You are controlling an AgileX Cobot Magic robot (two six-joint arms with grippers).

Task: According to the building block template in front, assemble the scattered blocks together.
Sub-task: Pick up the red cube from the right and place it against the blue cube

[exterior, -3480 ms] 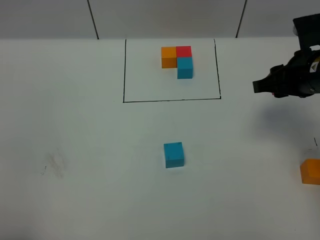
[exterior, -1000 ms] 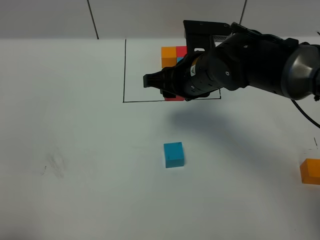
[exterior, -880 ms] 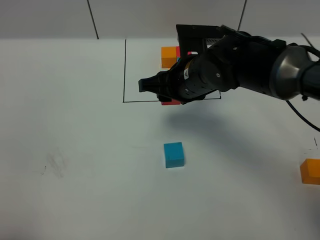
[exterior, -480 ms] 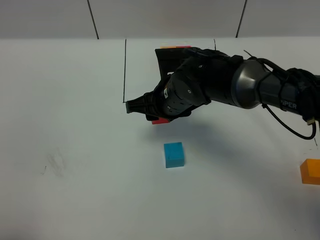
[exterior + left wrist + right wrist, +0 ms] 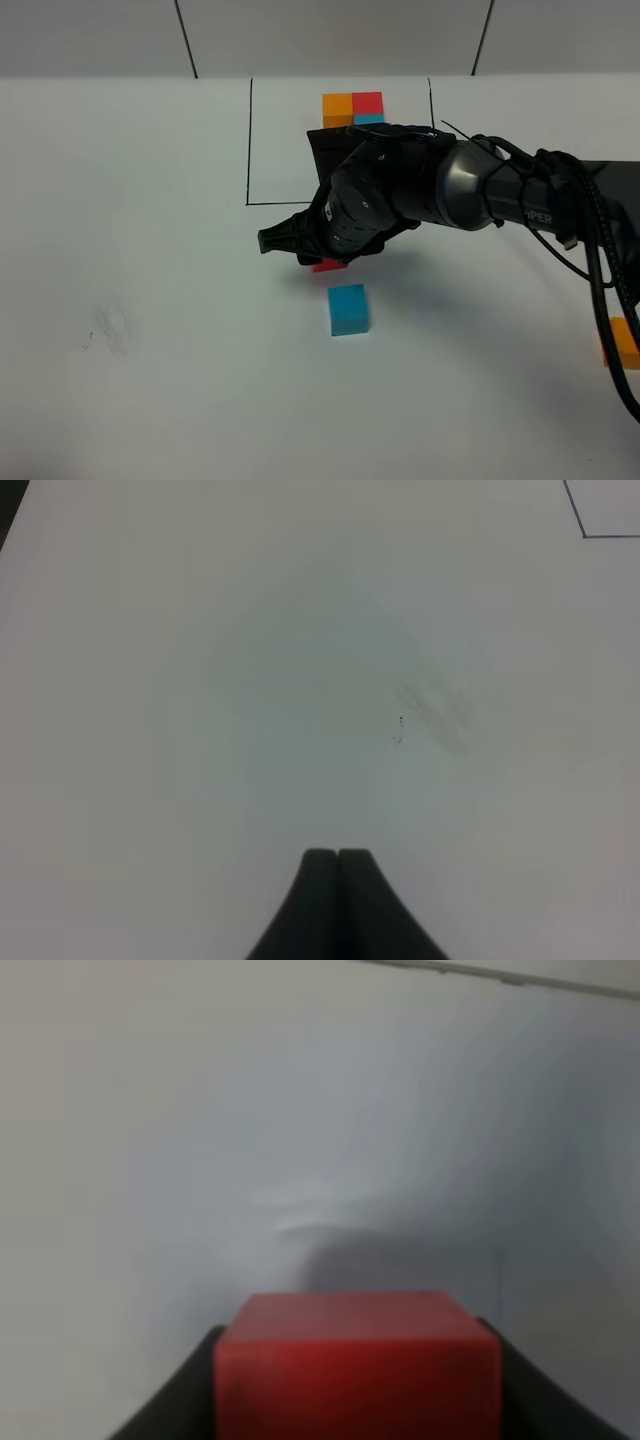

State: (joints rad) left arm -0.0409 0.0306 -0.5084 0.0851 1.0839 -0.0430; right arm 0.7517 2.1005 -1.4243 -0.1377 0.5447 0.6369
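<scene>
The building block template (image 5: 354,107), orange, red and blue cubes joined in an L, sits at the back of a black drawn rectangle (image 5: 248,140); my right arm hides part of it. My right gripper (image 5: 322,260) reaches across the middle and is shut on the loose red cube (image 5: 328,266), held just behind the loose blue cube (image 5: 348,309). In the right wrist view the red cube (image 5: 357,1360) fills the space between the jaws of the gripper (image 5: 357,1385). The loose orange cube (image 5: 624,341) lies at the right edge. My left gripper (image 5: 338,863) is shut and empty over bare table.
The white table (image 5: 150,250) carries a faint smudge (image 5: 108,327) at the front left, which also shows in the left wrist view (image 5: 430,708). Black cables (image 5: 600,260) hang from my right arm on the right side.
My right arm has swung in from the right edge across the template and come forward and down with the red cube. The blue and orange cubes have not moved.
</scene>
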